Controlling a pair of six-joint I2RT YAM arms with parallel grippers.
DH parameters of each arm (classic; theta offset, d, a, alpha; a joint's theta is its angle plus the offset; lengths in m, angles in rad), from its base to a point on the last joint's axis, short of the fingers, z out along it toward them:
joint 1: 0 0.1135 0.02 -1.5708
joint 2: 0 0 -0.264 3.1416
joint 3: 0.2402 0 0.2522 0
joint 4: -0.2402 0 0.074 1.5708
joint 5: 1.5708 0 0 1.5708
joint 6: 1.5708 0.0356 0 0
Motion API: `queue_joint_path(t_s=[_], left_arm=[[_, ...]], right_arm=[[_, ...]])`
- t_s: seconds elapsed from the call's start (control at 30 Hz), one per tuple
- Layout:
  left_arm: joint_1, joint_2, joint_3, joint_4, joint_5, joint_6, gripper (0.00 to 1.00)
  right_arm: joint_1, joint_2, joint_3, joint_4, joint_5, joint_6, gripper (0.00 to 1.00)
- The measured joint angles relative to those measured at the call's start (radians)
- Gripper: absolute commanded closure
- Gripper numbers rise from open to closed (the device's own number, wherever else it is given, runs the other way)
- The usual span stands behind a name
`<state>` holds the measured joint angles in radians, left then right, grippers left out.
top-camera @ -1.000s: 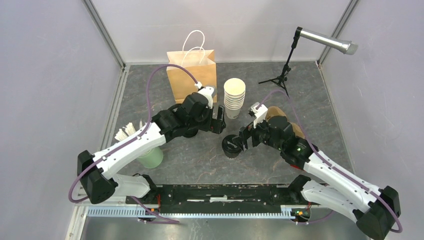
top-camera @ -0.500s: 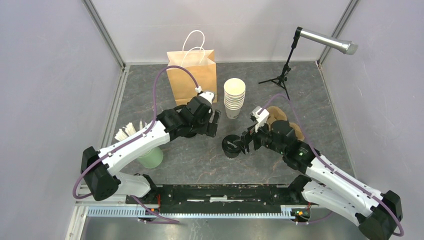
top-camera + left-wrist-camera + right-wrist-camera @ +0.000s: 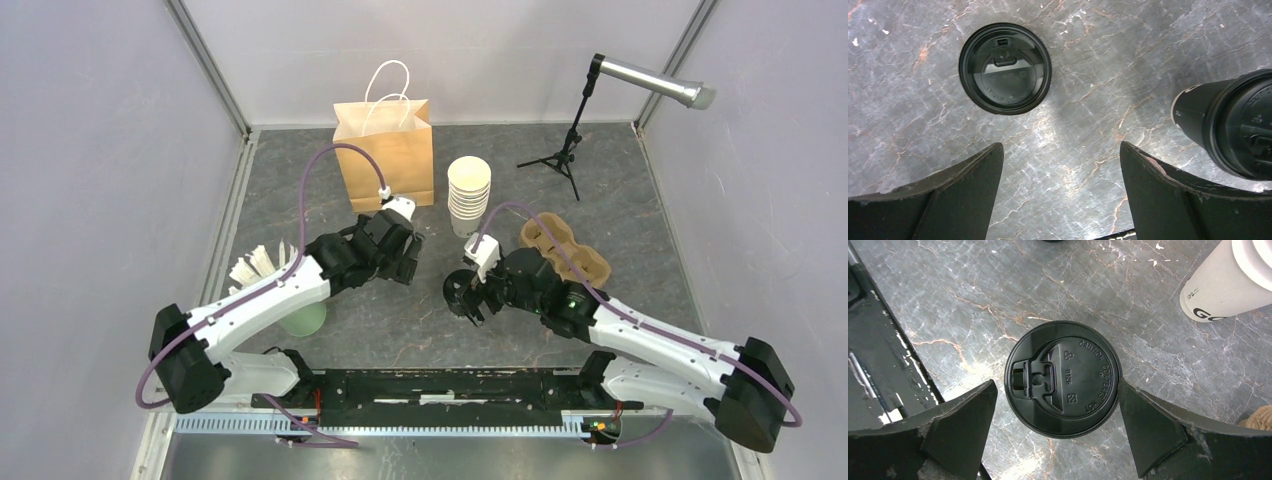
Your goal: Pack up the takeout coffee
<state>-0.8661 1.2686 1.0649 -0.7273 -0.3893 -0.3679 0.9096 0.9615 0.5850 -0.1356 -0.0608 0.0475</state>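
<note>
Wide-open right gripper (image 3: 1057, 386) flanks the round, black-lidded cup (image 3: 1063, 376); wide-open left gripper (image 3: 1060, 147) holds nothing.

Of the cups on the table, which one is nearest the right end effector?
The black-lidded cup, standing between the open fingers of the right end effector. The stacked cups are lidless and farther off, by the paper bag.
</note>
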Motion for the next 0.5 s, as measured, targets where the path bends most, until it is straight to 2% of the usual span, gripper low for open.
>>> queue_joint_path(t_s=[0.27,0.5], left_arm=[[0.000,-0.121,-0.101,0.061,-0.051,0.022,0.08],[0.000,-0.135,-0.113,0.098,-0.054,0.022,0.07]], right_arm=[[0.018,0.101,0.038,0.019,0.045,-0.028,0.05],[0.019,0.108,0.040,0.026,0.107,-0.029,0.08]])
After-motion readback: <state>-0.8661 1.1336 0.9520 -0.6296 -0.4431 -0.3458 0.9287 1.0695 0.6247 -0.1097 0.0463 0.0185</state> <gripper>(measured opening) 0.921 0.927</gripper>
